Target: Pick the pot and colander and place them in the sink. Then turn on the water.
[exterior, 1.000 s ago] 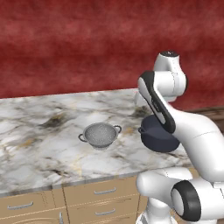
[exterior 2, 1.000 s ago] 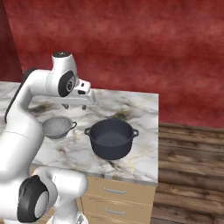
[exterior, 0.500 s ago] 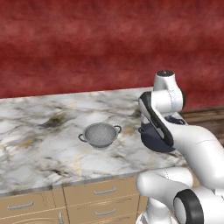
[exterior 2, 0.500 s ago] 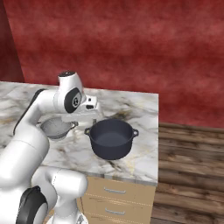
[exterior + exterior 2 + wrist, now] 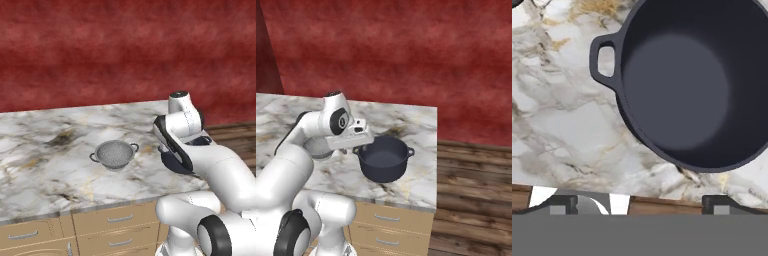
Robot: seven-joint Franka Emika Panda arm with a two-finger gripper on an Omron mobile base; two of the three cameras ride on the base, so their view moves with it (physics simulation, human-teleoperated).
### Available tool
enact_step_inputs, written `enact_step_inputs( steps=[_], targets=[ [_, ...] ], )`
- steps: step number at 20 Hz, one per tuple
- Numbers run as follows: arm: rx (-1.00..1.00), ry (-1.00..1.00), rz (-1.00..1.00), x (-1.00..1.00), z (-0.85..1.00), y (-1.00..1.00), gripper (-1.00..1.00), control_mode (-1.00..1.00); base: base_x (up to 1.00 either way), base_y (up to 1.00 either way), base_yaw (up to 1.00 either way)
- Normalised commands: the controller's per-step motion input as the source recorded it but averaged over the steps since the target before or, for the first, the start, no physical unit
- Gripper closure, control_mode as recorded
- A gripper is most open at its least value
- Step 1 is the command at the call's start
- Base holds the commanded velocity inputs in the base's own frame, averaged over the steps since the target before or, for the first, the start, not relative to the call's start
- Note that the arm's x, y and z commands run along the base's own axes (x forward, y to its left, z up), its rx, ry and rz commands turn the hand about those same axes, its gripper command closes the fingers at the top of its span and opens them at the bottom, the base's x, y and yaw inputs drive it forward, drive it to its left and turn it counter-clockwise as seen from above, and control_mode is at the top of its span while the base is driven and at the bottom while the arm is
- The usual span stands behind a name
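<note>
The pot (image 5: 383, 158) stands upright on the marble counter (image 5: 45, 170), close to the counter's front edge and near its right end. It is dark navy, round and deep, and it is empty. The colander (image 5: 114, 154) stands on the same counter, well apart from the pot, on the pot's left side and a little further from the front edge.

The gripper (image 5: 351, 147) hangs just beside the pot, by its left rim, slightly above it. In the hand view the two dark fingertips (image 5: 563, 204) stand wide apart at the bottom, with nothing between them, so the gripper is released and holds nothing. In that same view the pot (image 5: 694, 85) lies ahead of the fingertips and shifted to the right, and its loop handle (image 5: 603, 61) points to the left.

The pot is round, so it has no long axis; the line through its two handles is what gives it a direction. I think the next move needs the fingers brought forward and down over the near rim, one finger inside the wall and one outside. The sink does not appear here, so the carry is not yet begun.
</note>
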Motion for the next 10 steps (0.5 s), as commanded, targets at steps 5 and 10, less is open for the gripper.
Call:
enact_step_inputs(
  steps=[5,10],
  targets=[
    [0.0,-0.06,0.07,0.14,-0.5,-0.03,-1.0,-1.0,0.0,0.0,0.0],
    [0.0,-0.06,0.07,0.23,-0.47,-0.08,-1.0,-1.0,0.0,0.0,0.0]
  ],
)
